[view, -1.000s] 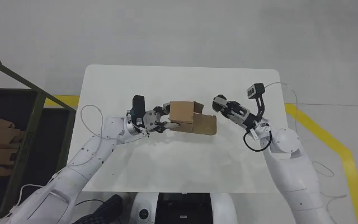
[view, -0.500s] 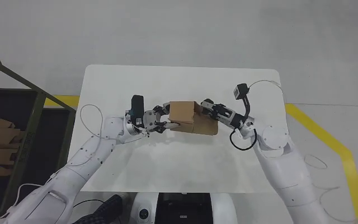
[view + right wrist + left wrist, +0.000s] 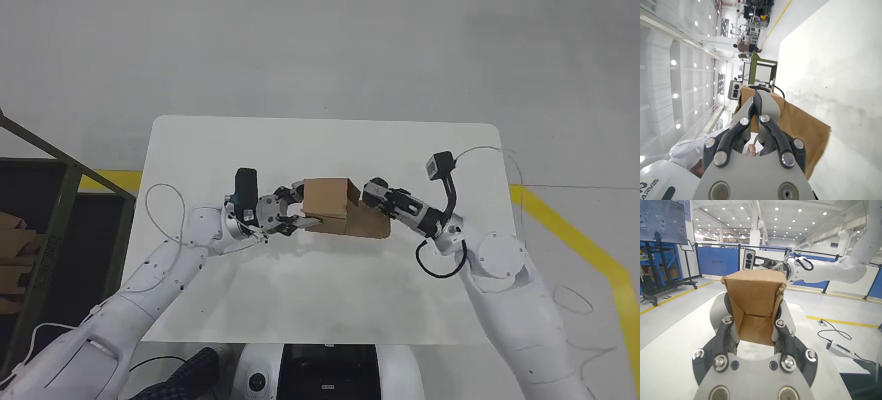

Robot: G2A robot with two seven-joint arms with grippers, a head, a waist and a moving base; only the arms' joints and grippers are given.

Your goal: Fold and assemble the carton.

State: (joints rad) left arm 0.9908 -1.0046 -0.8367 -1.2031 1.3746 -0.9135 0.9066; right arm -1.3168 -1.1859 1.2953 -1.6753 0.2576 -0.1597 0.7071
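Above the table [image 3: 300, 290], the left gripper [image 3: 297, 208] clasps the carton [image 3: 333, 203] at its left end; the right gripper [image 3: 755, 92], pinched closed, touches its right side.

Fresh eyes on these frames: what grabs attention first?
The brown carton, partly folded, is held up over the middle of the white table with an arm at each end. The left gripper clasps its open end, one finger outside each side wall. The right gripper, fingers shut, is at the opposite end beside a loose flap.
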